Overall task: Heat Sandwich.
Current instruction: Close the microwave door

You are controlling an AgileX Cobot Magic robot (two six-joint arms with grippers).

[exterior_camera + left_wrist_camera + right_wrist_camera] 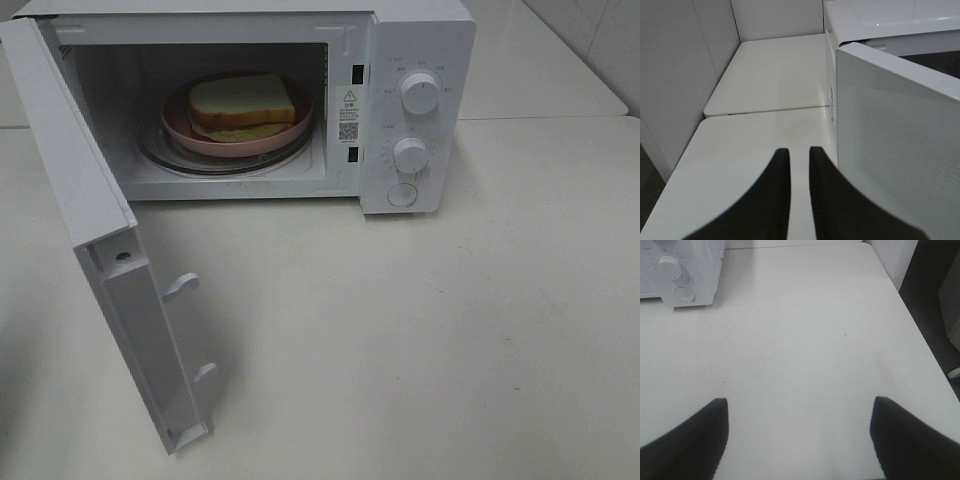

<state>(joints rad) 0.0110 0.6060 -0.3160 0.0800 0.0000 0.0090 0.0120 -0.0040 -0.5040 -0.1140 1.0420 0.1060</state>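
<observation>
The sandwich [242,104], white bread with tan crust and a pale filling, lies on a round pink plate [180,128] on the glass turntable inside the white microwave [420,60]. The microwave door [95,230] stands wide open, swung out toward the front left. Neither arm shows in the exterior high view. My left gripper [796,150] hovers over the table beside the outer face of the open door [900,140], its fingers nearly together with nothing between them. My right gripper [800,400] is open and empty over bare table, well away from the microwave [680,265].
Two knobs [421,92] and a round button [402,194] sit on the microwave's right panel. A wall panel [675,75] borders the table on the left arm's side. The table edge [925,350] drops off beside the right gripper.
</observation>
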